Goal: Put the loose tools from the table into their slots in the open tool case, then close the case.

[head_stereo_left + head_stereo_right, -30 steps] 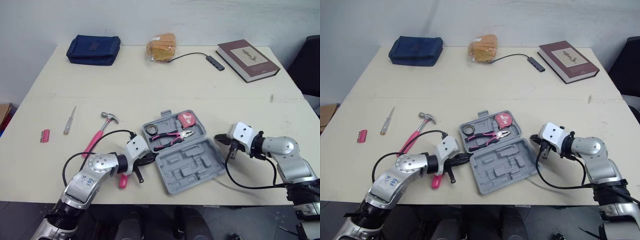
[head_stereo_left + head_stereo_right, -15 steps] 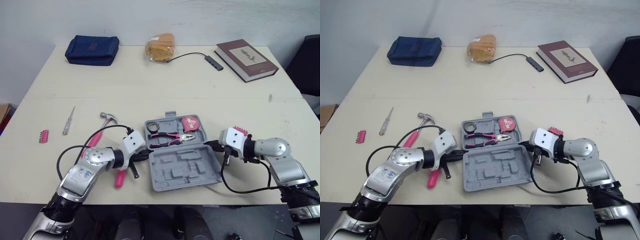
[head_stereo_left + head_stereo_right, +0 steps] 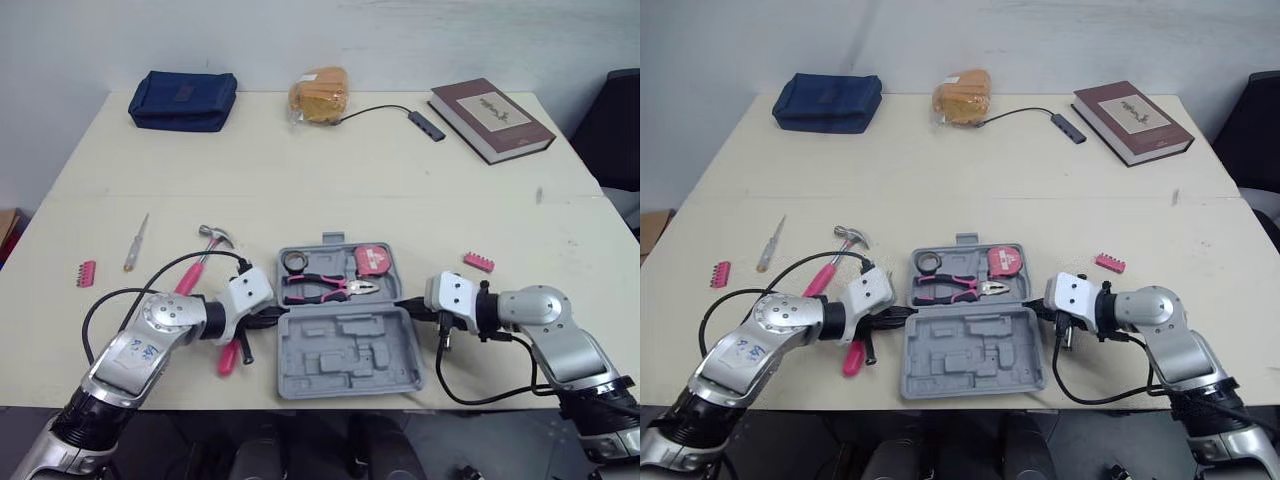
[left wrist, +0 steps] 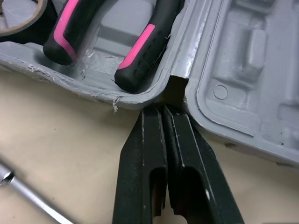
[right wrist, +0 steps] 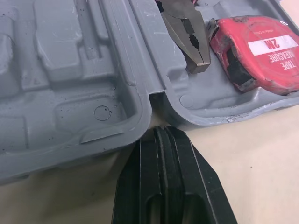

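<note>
With the left gripper (image 4: pixel 164 112) and right gripper (image 5: pixel 161 130) clenched empty at the hinge ends of the grey moulded-plastic tool case (image 3: pixel 345 350), uneven pushing may swivel it onto the pink-handled hammer (image 3: pixel 190 280) just beside it.

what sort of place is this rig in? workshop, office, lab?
Probably an office or lab room, not a workshop: a plain beige table against a white wall, holding a hardcover book, a USB hub on a cable, a navy pouch and a small tool case.
</note>
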Action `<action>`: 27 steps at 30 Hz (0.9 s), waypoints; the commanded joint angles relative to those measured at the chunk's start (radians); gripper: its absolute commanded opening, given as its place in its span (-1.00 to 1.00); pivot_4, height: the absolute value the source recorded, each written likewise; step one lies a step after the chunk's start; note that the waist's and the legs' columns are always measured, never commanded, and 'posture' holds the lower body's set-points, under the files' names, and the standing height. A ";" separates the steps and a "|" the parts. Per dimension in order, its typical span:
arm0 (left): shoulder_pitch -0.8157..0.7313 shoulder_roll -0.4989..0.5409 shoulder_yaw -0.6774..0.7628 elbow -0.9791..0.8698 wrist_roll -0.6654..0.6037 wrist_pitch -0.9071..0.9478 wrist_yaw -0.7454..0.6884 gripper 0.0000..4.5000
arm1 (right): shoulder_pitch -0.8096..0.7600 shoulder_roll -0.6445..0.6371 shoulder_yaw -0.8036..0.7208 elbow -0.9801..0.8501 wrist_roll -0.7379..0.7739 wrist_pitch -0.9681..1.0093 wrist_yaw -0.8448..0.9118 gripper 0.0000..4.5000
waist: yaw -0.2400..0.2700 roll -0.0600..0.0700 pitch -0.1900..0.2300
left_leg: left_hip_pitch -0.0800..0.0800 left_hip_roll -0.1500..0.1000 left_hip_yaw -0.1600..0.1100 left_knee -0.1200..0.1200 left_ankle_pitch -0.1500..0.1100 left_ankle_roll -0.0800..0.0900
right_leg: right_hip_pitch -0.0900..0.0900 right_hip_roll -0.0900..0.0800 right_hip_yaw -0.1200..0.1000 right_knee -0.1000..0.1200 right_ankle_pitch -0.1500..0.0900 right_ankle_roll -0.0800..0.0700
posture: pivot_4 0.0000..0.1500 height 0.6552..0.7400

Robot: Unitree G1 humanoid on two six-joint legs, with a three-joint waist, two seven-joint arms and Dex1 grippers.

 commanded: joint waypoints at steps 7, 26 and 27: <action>0.064 0.034 0.134 -0.006 -0.080 -0.169 -0.117 -0.97 | 0.019 -0.068 -0.088 0.023 0.053 -0.057 0.022 -1.00 | 0.004 0.000 0.000 | -0.001 0.000 0.000 0.000 0.000 0.001 | -0.001 -0.001 0.000 0.000 0.000 0.000 | 1.00 1.00; 0.346 0.272 1.099 0.746 -0.206 -0.438 -0.169 0.80 | 0.367 -0.239 -0.788 0.360 0.271 -0.291 0.046 1.00 | 0.002 0.000 0.000 | -0.001 0.001 0.000 -0.003 -0.006 0.004 | -0.001 -0.001 -0.003 -0.003 -0.001 -0.001 | 1.00 1.00; 0.357 0.288 1.116 0.810 -0.189 -0.461 -0.151 0.98 | 0.368 -0.241 -0.792 0.392 0.263 -0.313 0.041 1.00 | 0.001 0.000 0.000 | 0.000 0.001 0.000 -0.003 -0.006 0.004 | -0.001 -0.001 -0.003 -0.004 -0.001 -0.001 | 1.00 1.00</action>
